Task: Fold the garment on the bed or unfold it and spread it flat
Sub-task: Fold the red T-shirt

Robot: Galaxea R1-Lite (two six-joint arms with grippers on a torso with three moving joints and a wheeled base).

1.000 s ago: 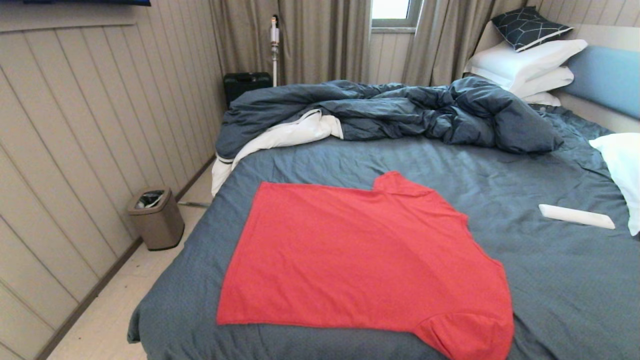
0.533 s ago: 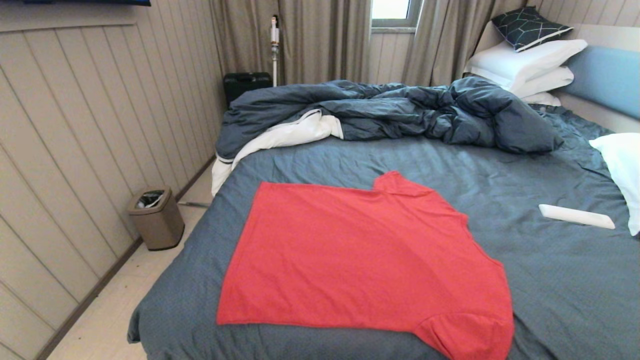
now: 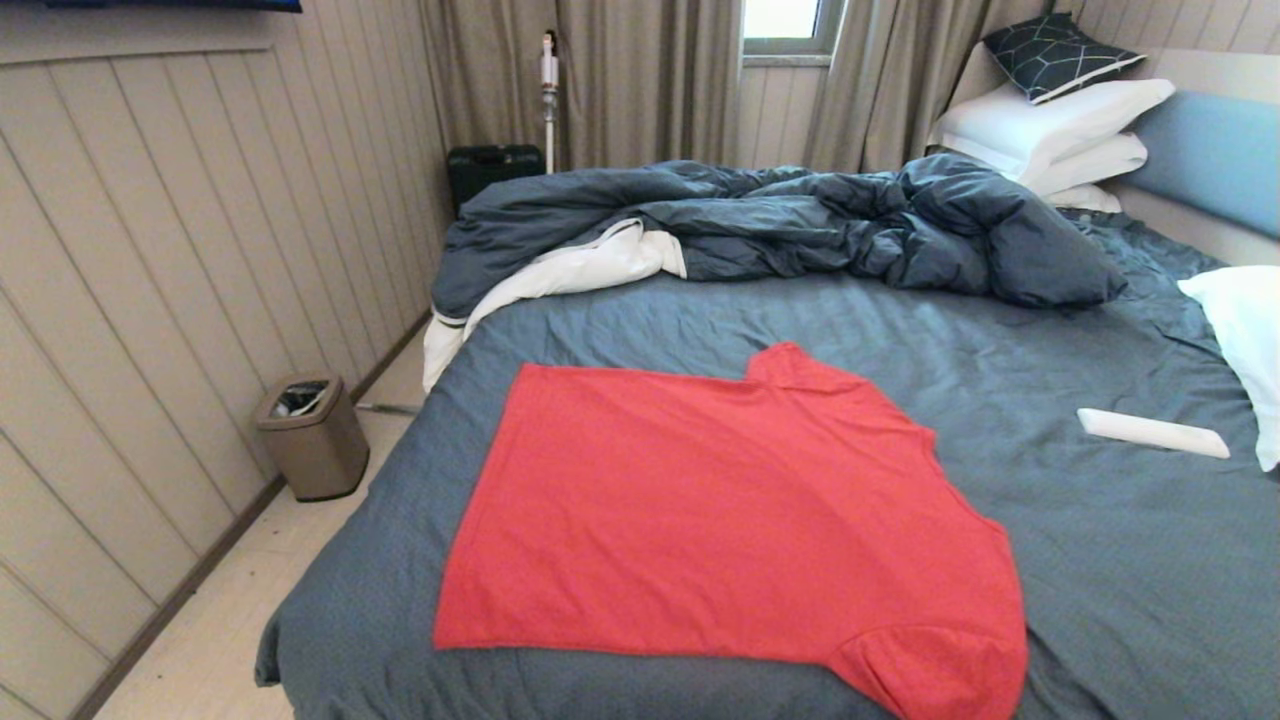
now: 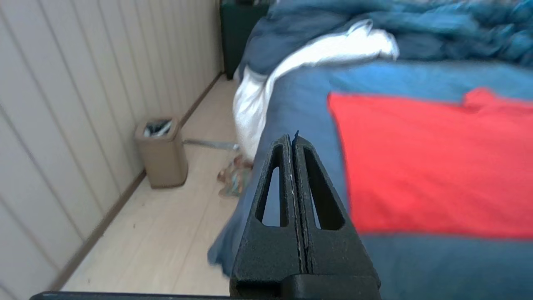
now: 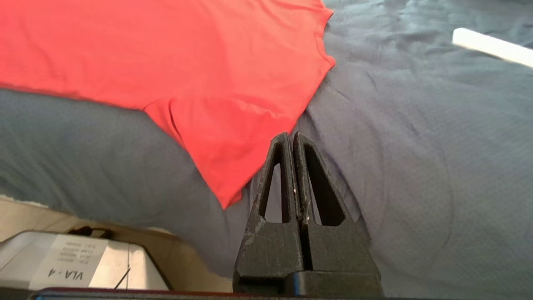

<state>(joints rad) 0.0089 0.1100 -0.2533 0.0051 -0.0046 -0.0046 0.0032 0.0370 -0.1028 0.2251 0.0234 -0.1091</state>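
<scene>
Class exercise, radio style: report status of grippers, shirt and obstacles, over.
Left gripper shut, empty, off bed's left edge. Right gripper shut, empty, by near sleeve. Red T-shirt flat on bed. White bar lies clear, right.

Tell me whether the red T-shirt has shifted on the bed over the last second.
No. In the head view the thin red short-sleeved T-shirt lies spread where it was, its corners unchanged against the white flat object on the blue-grey bed sheet.

The right gripper hangs above the bed with its fingers pressed together, just beside a sleeve of the red garment (spread flat). A white object, perhaps a remote, lies well apart.
</scene>
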